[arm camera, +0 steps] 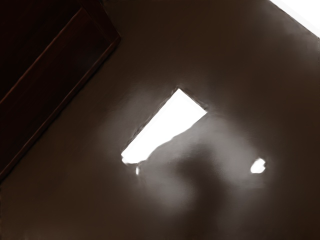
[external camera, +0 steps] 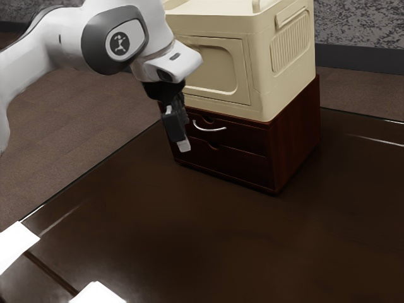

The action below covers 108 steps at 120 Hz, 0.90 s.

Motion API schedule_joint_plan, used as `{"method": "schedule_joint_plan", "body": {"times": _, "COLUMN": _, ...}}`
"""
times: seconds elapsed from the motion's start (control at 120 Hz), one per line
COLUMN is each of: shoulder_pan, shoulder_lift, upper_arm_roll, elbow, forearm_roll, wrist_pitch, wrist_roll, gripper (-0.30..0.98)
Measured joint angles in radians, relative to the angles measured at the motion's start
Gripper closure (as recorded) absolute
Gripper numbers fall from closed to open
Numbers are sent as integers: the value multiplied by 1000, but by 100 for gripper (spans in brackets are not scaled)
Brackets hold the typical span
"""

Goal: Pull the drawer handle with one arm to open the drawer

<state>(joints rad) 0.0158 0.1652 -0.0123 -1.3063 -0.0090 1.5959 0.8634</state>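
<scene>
Drawer handle (external camera: 210,129) is seen just beside the gripper (external camera: 184,146), toward the exterior view's right, with a gap between the two. The gripper is pointed downward, and whether it is open or closed cannot be told. The handle, a thin, curved, silvery bar, is fixed to the front of the upper drawer (external camera: 246,137). Below that, near the gripper's tip, the lower drawer (external camera: 230,165) is set in the same dark wooden cabinet (external camera: 295,139); both drawers are shown pushed in. Higher than the gripper's tip, a cream-coloured box (external camera: 284,88) is carried on top of the cabinet. Farther out, the cabinet is supported by a glossy brown table (external camera: 252,246).
</scene>
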Motion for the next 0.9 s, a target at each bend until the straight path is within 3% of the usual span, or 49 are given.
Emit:
{"method": "schedule_joint_plan", "body": {"times": 0.258, "shoulder_pan": -12, "shoulder_lift": -70, "upper_arm_roll": 26, "elbow": -230, "forearm_roll": 14, "wrist_pitch": 254, "wrist_roll": 264, "gripper": 0}}
{"method": "schedule_joint_plan", "body": {"times": 0.525, "shoulder_pan": -10, "shoulder_lift": -55, "upper_arm_roll": 35, "elbow": -276, "forearm_roll": 17, "wrist_pitch": 438, "wrist_roll": 464, "gripper": 0}}
{"method": "schedule_joint_plan", "body": {"times": 0.9, "shoulder_pan": -14, "shoulder_lift": -7, "upper_arm_roll": 64, "elbow": -298, "forearm_roll": 16, "wrist_pitch": 562, "wrist_roll": 643, "gripper": 0}}
